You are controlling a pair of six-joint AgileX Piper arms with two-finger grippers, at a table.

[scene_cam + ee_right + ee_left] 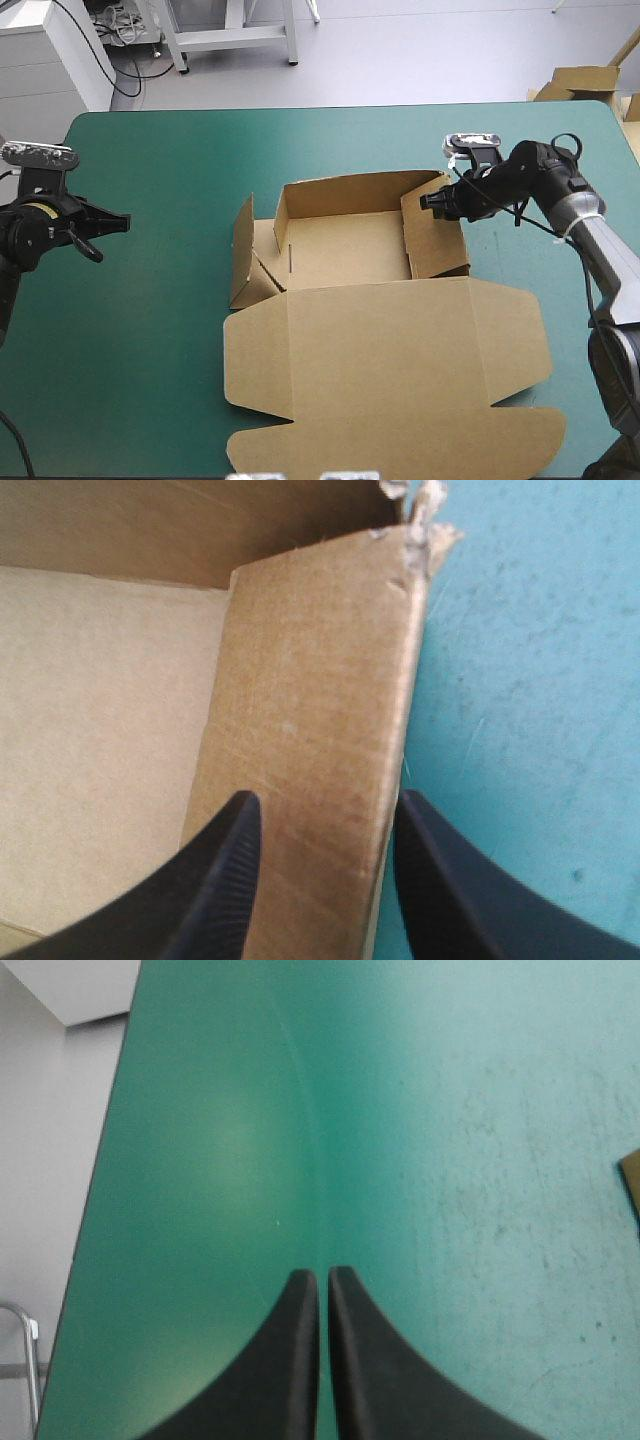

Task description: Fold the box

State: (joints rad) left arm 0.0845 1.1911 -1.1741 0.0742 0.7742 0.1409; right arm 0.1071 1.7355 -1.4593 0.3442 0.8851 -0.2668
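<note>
High view question from me (boxnoob): where's the cut-sheet brown cardboard box (345,250) sitting, and what are the two arms doing?

gripguy: Box is roughly in the middle of the teal-green covered table (150,330), half built. The tray part is on the far side and the big lid (385,350) lies flat, reaching toward the near edge. The back wall (350,192) is standing, the left wall (245,255) is splayed outward, and the right wall (435,235) leans in over the tray floor.

boxnoob: And the black curved-fin fingers?

gripguy: The right end effector (432,201) is at the far end of that right wall. In the right wrist view its fingers stand apart with the wall's board edge between them, not pinched, and the corner ahead looks a bit torn. The left end effector (323,1275) is over bare cover near the table's left edge, well apart from the box, fingers pressed together with just a sliver of a gap.
</note>
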